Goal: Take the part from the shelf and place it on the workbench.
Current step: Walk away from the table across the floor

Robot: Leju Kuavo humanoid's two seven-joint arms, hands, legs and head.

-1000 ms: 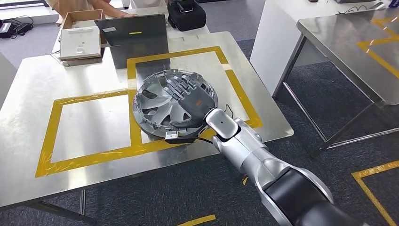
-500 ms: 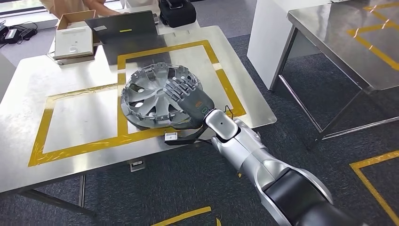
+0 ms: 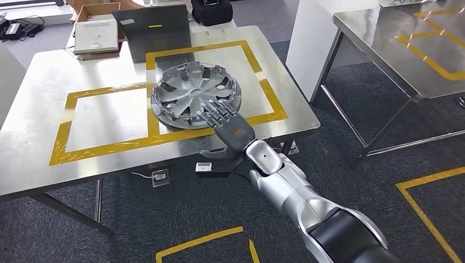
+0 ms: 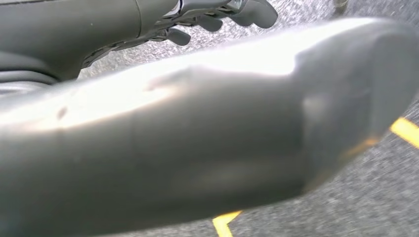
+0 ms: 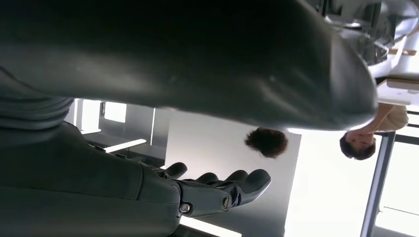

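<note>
The part, a silver hubcap (image 3: 192,93), lies flat on the steel workbench (image 3: 109,159), across the yellow tape between two marked squares. My right hand (image 3: 227,123) hovers over the bench's front edge just in front of the hubcap, fingers stretched out and apart, their tips at the hubcap's near rim; it holds nothing. The right wrist view shows the same hand (image 5: 217,190) with straight, empty fingers. My left hand (image 4: 232,12) hangs over the dark carpet in the left wrist view, its fingers loose with nothing in them.
At the bench's far edge stand a dark laptop (image 3: 156,27), a flat box (image 3: 97,35) and a black bag (image 3: 211,10). A second steel table (image 3: 395,49) stands to the right, past a white cabinet (image 3: 312,38). Two people (image 5: 267,140) stand beyond.
My right hand has let go of the hubcap and drawn back toward the bench's front edge. The hubcap, tilted in the hand before, now lies flat. The camera has shifted too.
</note>
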